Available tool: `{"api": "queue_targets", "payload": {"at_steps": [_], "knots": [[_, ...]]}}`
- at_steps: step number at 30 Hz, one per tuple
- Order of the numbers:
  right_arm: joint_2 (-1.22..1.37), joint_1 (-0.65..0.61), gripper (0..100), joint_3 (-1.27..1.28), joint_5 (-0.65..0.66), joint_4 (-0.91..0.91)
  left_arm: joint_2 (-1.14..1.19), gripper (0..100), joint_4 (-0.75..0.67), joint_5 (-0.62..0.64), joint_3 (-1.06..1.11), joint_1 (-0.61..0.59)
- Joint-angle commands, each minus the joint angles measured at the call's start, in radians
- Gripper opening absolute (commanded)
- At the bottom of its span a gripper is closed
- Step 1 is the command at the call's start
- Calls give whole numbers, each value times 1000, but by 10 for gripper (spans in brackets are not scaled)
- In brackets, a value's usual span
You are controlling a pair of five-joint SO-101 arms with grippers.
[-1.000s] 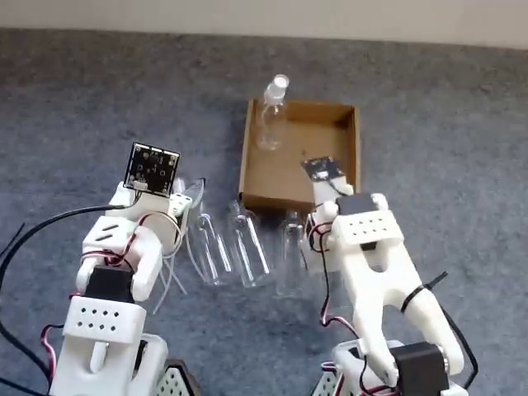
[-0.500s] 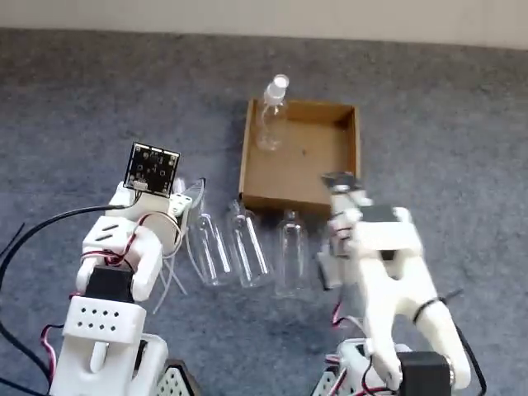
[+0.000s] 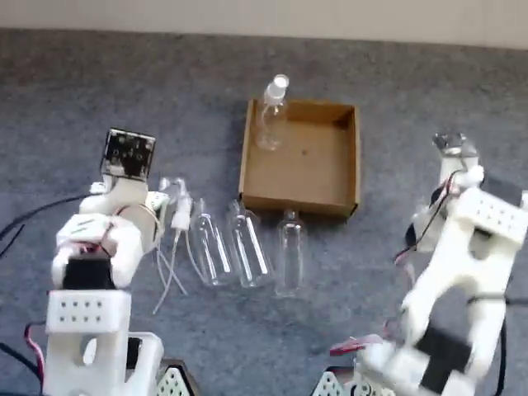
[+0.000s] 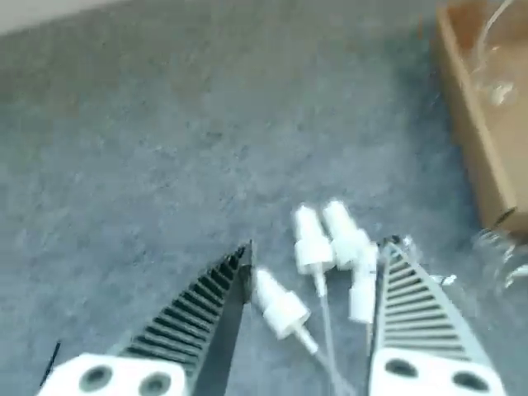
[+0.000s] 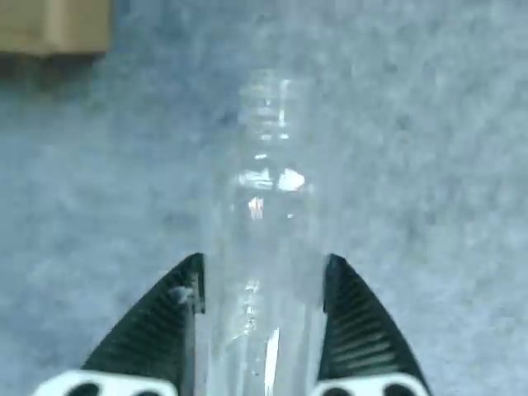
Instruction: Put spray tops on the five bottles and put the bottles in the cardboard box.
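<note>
Fingers (image 5: pixel 183 305) of ribbed black plastic on the right gripper (image 5: pixel 264 276) are pressed against both sides of a clear plastic bottle (image 5: pixel 264 181). Its threaded neck is uncapped and points away from the gripper. A corner of the cardboard box (image 5: pixel 54 25) is seen beyond the neck, off to one side.

The left gripper (image 4: pixel 316 252) is held spread wide, its serrated fingers (image 4: pixel 206 322) wedge-shaped, above the grey, felt-like table cover (image 4: pixel 165 124). White spray tops (image 4: pixel 309 239) with thin dip tubes are lying between and just beyond the fingertips. Beside that gripper, on the box side, three uncapped bottles (image 3: pixel 250 247) are laid side by side. A capped bottle (image 3: pixel 271 115) is seen at a far corner of the box.
</note>
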Motion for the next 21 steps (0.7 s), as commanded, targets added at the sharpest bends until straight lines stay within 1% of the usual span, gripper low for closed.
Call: {"api": "queue_targets", "payload": {"at_steps": [1,5,10,14,18,21], "knots": [[257,19,19,-232,15,-21,193,222,80,-72,-136,-36],[486,12,22,-450,15,-15,432,169,100,-86,-254,-41],[650,7,25,-659,15,-1,653,165,98,-78,-418,-45],[708,2,54,-734,15,64,822,165,98,26,-536,-44],[722,-18,94,-774,17,102,992,164,100,80,-654,-31],[719,-25,116,-774,17,134,1118,162,103,95,-722,-28]]}}
